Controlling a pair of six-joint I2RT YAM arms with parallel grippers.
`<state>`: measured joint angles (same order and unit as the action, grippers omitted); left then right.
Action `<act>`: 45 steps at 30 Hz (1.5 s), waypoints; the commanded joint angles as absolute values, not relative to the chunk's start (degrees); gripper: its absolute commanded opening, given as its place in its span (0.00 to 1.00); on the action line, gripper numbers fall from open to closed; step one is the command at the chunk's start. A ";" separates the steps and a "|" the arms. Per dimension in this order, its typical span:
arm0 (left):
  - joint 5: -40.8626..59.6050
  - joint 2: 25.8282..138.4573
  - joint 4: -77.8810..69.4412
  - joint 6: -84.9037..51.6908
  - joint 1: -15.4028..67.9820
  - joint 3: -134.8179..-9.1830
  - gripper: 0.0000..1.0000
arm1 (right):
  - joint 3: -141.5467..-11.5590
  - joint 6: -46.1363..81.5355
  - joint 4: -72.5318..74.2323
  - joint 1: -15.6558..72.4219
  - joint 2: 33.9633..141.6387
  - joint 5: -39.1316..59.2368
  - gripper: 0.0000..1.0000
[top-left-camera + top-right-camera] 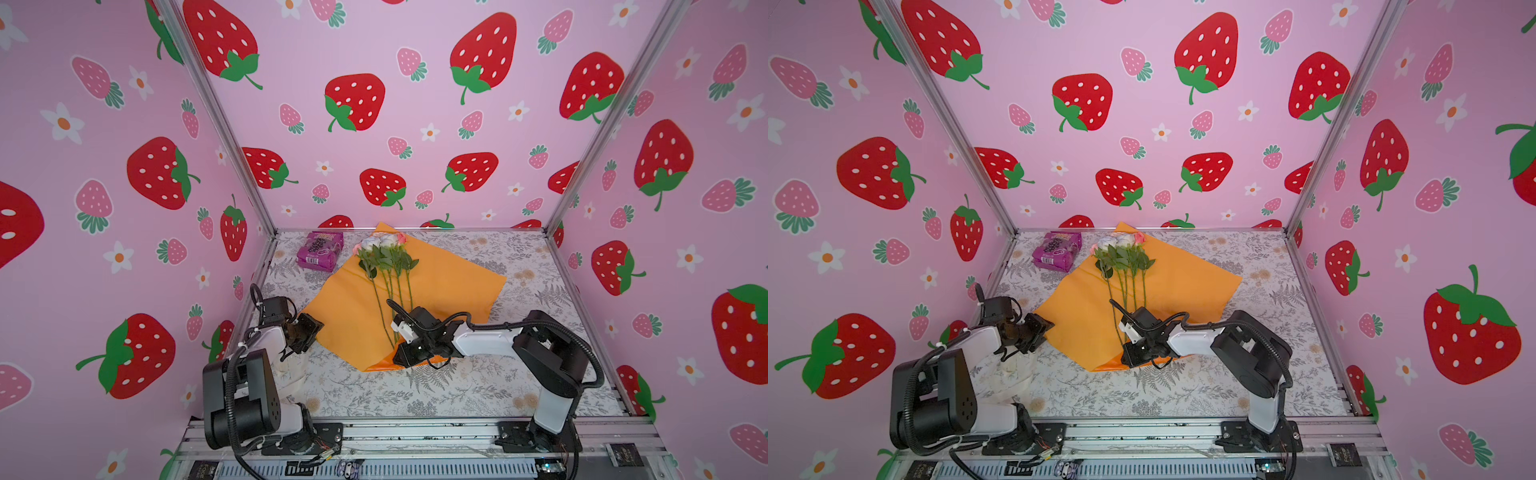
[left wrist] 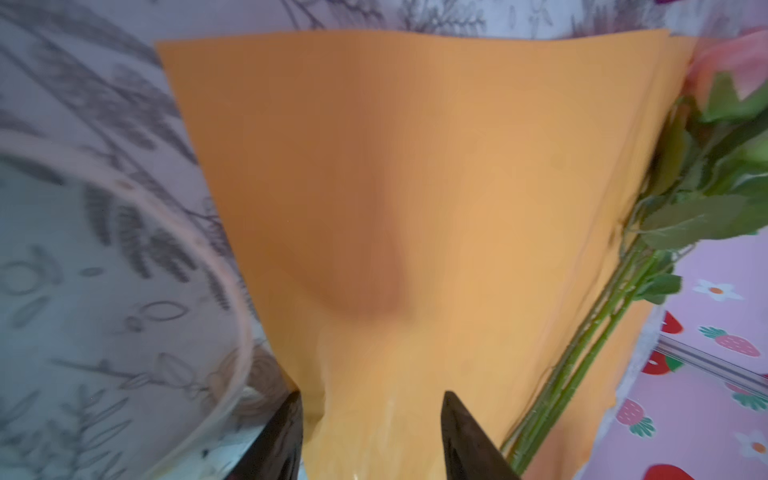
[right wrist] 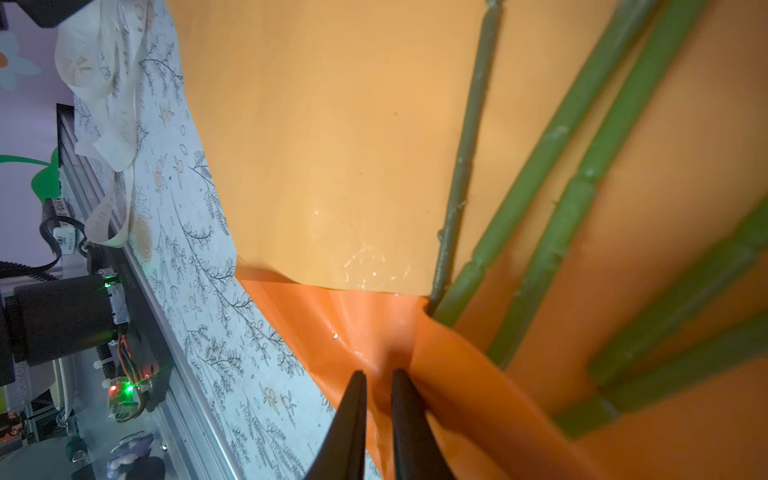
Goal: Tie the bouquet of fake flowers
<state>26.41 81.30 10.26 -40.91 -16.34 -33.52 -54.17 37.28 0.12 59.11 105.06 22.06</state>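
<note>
The bouquet of fake flowers [image 1: 386,245] [image 1: 1121,243] lies on a sheet of orange wrapping paper [image 1: 449,282] [image 1: 1183,282], heads to the back and thin green stems [image 3: 536,208] [image 2: 582,365] running toward the front. My right gripper [image 1: 398,358] [image 1: 1127,358] [image 3: 379,374] is shut on the folded-up front corner of the paper, just below the stem ends. At the sheet's left corner my left gripper [image 1: 316,328] [image 1: 1046,328] [image 2: 372,397] stands open. Its jaws are well apart, and the paper's edge runs between them without being pinched.
A purple snack packet [image 1: 320,251] [image 1: 1057,251] lies at the back left beside the paper. A cream printed ribbon [image 3: 108,83] [image 1: 291,374] [image 1: 1013,370] lies crumpled on the floral tablecloth by the left arm. Pink strawberry walls close in three sides, and a metal rail [image 1: 415,432] runs along the front.
</note>
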 commanded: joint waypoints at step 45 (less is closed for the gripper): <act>30.93 69.49 6.23 -46.74 -0.03 -32.05 0.07 | -52.14 42.84 -6.30 58.62 94.73 17.73 0.23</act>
